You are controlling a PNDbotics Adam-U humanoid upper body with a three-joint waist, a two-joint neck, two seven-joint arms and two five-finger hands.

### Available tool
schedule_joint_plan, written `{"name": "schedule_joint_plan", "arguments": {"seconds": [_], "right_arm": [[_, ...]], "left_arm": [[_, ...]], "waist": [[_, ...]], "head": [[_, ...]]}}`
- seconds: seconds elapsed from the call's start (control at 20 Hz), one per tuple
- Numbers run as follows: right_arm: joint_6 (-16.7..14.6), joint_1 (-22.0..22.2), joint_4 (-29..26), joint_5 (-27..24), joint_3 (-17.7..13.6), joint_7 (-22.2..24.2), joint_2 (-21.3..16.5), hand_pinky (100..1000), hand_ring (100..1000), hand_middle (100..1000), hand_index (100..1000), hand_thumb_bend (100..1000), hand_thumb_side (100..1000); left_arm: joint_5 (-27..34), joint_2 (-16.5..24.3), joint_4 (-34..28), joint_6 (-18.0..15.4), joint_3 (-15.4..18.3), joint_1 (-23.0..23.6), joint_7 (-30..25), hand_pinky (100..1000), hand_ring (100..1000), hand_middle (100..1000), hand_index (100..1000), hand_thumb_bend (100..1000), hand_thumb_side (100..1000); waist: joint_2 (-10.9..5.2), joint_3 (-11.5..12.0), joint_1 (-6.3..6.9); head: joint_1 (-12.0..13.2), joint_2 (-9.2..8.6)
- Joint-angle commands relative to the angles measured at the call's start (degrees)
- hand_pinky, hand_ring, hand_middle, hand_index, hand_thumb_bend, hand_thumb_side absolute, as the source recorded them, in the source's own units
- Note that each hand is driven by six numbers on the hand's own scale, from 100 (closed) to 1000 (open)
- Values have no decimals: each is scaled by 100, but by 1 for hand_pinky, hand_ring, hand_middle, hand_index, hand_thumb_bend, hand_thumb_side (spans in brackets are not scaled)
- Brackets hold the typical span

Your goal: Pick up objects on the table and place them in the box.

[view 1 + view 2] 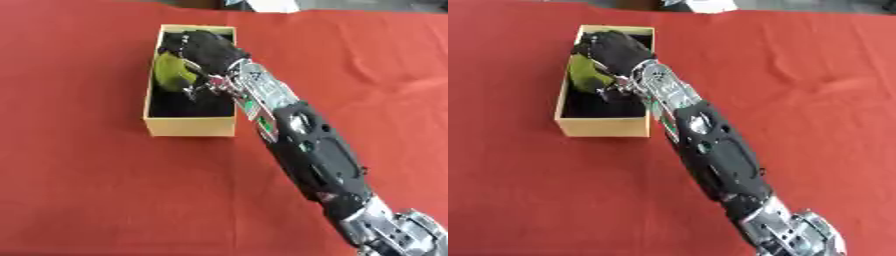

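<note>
A tan cardboard box (189,126) with a dark inside stands at the upper left of the red table. My right hand (206,48) reaches from the lower right over the box's open top. Its fingers curl round a yellow-green object (171,71), which sits inside the box against the left wall. The hand covers the far half of the box. The object's shape is partly hidden by the fingers. My left hand shows in neither view.
The red cloth (105,190) covers the whole table, with a few creases at the right. My right forearm (306,145) crosses the middle diagonally. Some pale things (271,5) lie past the far edge.
</note>
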Motion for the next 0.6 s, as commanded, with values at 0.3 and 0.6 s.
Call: {"name": "schedule_joint_plan", "arguments": {"seconds": [0.3, 0.6], "right_arm": [[105, 90, -871, -102, -261, 5, -253, 894, 915, 854, 939, 100, 234], [539, 199, -1838, -790, -690, -463, -592, 862, 881, 821, 927, 100, 100]], "left_arm": [[23, 58, -86, -33, 18, -45, 20, 591, 837, 857, 681, 202, 733], [17, 73, -86, -58, 38, -43, 47, 591, 837, 856, 681, 201, 730]], "waist": [[-105, -22, 46], [-105, -57, 53]], "head": [[60, -81], [118, -69]]}}
